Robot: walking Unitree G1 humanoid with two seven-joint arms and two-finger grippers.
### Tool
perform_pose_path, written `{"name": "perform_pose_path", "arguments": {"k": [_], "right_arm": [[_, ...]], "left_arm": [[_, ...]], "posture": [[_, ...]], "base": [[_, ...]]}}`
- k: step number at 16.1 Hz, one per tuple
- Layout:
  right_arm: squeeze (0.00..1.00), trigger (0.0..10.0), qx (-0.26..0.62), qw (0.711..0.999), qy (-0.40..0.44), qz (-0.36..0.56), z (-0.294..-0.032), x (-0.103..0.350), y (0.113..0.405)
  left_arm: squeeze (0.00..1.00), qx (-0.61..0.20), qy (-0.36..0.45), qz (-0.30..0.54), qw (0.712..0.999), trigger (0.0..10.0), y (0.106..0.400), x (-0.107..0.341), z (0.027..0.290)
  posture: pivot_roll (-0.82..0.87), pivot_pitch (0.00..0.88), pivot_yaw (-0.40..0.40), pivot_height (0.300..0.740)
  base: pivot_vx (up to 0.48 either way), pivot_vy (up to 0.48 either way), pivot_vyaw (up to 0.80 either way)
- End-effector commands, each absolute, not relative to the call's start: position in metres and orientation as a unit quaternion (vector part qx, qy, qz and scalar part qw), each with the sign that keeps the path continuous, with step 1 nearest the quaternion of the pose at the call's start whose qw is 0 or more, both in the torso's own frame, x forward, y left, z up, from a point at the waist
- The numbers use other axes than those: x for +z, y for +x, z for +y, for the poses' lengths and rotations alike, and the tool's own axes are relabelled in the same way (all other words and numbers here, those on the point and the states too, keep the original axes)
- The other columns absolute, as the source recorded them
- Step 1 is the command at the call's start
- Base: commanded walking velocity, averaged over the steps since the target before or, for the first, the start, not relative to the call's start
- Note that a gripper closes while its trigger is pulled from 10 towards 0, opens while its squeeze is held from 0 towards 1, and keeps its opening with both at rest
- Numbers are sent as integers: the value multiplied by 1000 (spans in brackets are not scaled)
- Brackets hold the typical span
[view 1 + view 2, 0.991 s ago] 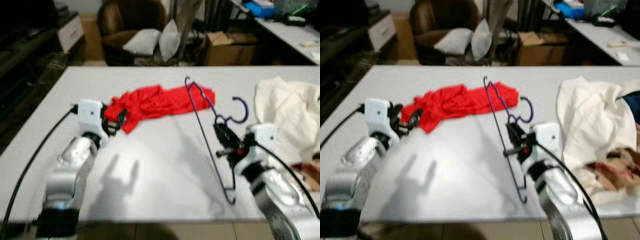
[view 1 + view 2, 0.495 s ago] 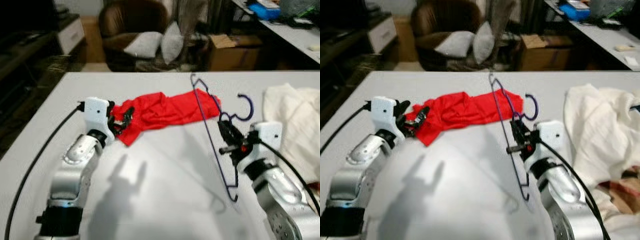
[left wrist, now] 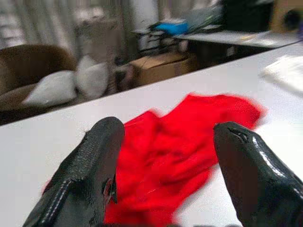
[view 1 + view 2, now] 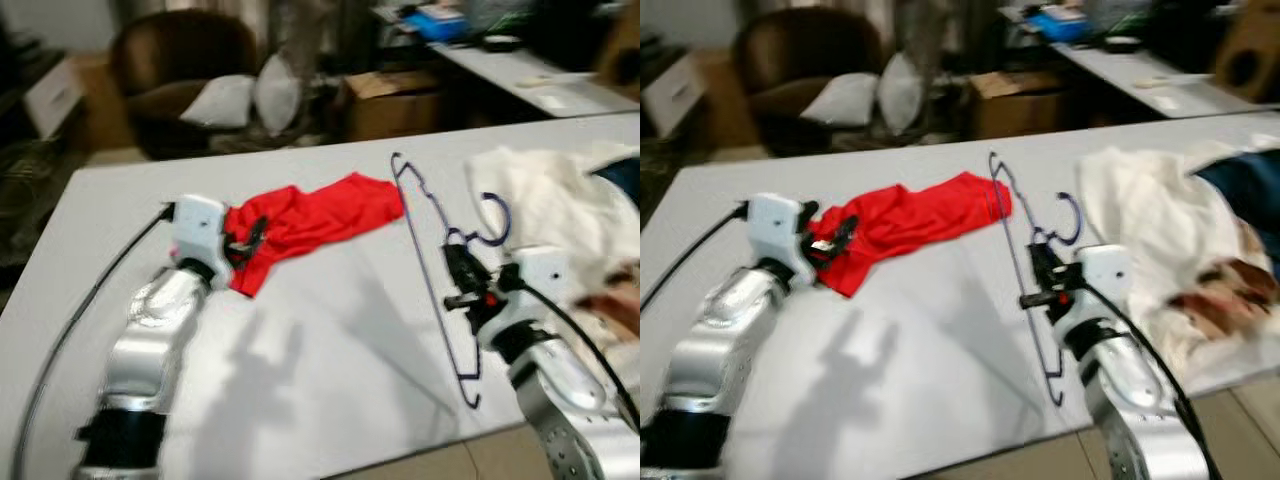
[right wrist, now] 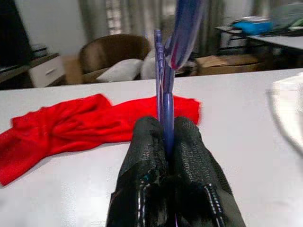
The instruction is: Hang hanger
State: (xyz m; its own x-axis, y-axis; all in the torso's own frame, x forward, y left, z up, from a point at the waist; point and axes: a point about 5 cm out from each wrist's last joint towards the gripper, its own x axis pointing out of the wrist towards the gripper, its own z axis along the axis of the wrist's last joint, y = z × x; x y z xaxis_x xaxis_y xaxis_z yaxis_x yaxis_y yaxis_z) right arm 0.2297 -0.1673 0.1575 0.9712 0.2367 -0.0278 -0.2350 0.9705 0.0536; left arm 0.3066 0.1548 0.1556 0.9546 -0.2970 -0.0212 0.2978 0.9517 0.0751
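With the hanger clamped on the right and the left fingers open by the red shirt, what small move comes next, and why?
Probably keep turning to the right: both arms are already swinging that way, while the right gripper holds the hanger upright.

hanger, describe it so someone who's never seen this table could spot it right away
On the grey table, look toward the robot's right side, between the red cloth and the pile of white fabric. The hanger is pinched in the right gripper: a thin purple wire frame, the only bare wire thing there.
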Motion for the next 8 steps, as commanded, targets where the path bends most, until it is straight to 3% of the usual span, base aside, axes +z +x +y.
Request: {"name": "perform_pose_path", "arguments": {"k": [1, 3, 4, 5, 8], "right_arm": [[0, 10000, 113, 993, 21, 9, -171, 160, 230], [0, 10000, 114, 993, 20, 10, -172, 160, 230], [0, 10000, 115, 993, 16, 9, -175, 160, 231], [0, 10000, 114, 993, 6, 6, -183, 162, 231], [0, 10000, 120, 993, -12, 8, -195, 165, 232]], "left_arm": [[0, -136, 26, 9, 990, 10000, 309, 156, 158], [0, -127, 31, 18, 991, 10000, 311, 154, 161], [788, -115, 25, 34, 992, 10000, 314, 150, 166], [1000, -85, 30, 71, 993, 10000, 321, 143, 177], [1000, -66, 58, 112, 990, 10000, 334, 129, 188]], "posture": [[-54, 0, 51, 740], [-52, 0, 52, 740], [-51, 0, 53, 740], [-50, 0, 54, 740], [-56, 0, 55, 740]], "base": [[0, 0, 0], [0, 0, 0], [0, 0, 0], [0, 0, 0], [0, 0, 0]]}}
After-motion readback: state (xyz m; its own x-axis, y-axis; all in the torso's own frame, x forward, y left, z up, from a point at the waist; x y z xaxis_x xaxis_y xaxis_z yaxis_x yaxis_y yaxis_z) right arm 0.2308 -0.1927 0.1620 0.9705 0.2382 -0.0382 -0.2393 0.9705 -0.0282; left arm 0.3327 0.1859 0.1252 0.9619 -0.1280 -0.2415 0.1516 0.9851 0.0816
